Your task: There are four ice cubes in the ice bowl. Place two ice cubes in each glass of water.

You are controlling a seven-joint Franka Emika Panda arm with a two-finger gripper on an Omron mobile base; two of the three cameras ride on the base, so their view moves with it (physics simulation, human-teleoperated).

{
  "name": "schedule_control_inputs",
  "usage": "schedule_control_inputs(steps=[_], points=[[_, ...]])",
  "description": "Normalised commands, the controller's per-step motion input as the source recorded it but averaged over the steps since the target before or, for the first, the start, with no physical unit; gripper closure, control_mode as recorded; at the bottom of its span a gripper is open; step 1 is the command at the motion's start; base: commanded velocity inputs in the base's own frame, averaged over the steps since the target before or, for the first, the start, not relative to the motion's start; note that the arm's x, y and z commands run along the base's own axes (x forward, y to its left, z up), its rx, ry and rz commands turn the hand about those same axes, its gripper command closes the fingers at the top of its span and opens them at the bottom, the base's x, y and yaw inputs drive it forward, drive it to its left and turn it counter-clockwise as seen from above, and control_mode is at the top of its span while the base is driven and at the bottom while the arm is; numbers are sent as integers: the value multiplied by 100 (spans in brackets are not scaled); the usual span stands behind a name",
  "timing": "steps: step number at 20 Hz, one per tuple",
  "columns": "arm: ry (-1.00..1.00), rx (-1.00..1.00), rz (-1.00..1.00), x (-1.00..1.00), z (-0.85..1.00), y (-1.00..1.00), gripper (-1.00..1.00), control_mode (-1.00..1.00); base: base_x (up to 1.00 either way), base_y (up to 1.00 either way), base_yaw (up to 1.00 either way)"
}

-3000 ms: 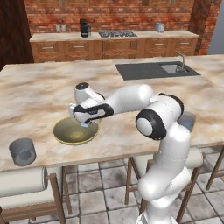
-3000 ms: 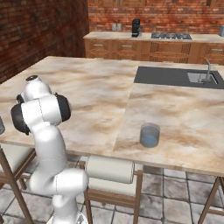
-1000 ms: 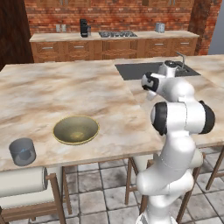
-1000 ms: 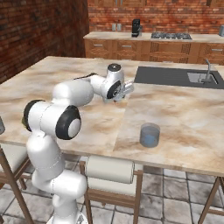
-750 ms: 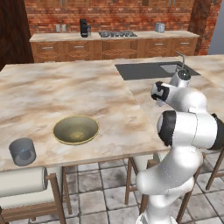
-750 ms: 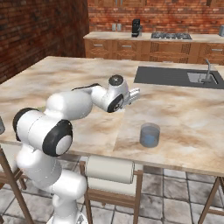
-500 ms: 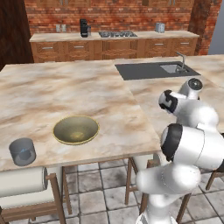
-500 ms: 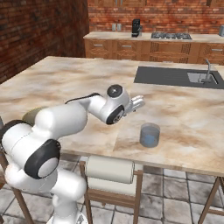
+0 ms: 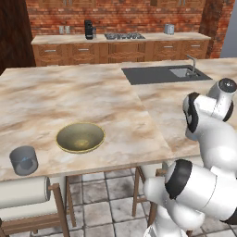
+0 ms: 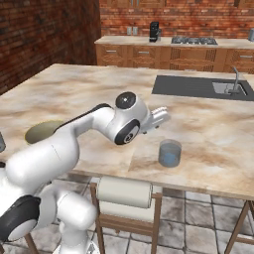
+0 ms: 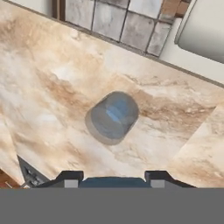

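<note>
My gripper (image 10: 161,117) hangs above the counter, just up and left of a grey-blue glass of water (image 10: 170,153). The hand view looks down on that glass (image 11: 112,117), a little ahead of the gripper (image 11: 113,180). A small blue-grey ice cube (image 11: 113,183) spans the gap between the two fingertips, which are shut on it. The olive-yellow ice bowl (image 9: 80,137) sits at the counter's left front, and I cannot make out any cubes in it. The other glass (image 9: 24,160) stands left of the bowl near the edge. My arm partly hides the bowl (image 10: 40,131) in the right base view.
A dark sink (image 10: 198,87) with a faucet is set into the counter behind the right glass. Stools with rolled white backs (image 10: 124,192) (image 9: 23,192) stand along the front edge. The counter edge (image 11: 131,50) runs just beyond the glass.
My arm has swung from over the ice bowl on the left across the counter to the right. The gripper now hovers by the right glass.
</note>
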Motion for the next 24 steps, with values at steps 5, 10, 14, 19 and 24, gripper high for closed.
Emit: schedule_control_inputs(steps=[5, 10, 14, 19, 24], points=[[21, -8, -7, -41, 0, -25, 100, -100, 0, 0, 0], [4, -2, -5, -1, -1, -3, 100, -100, 0, 0, 0], [4, -3, 2, -11, -13, 0, 100, -100, 0, 0, 0], [12, -6, 0, 1, -24, 0, 100, -100, 0, 0, 0], [11, 0, 2, 11, -13, 0, 100, -100, 0, 0, 0]])
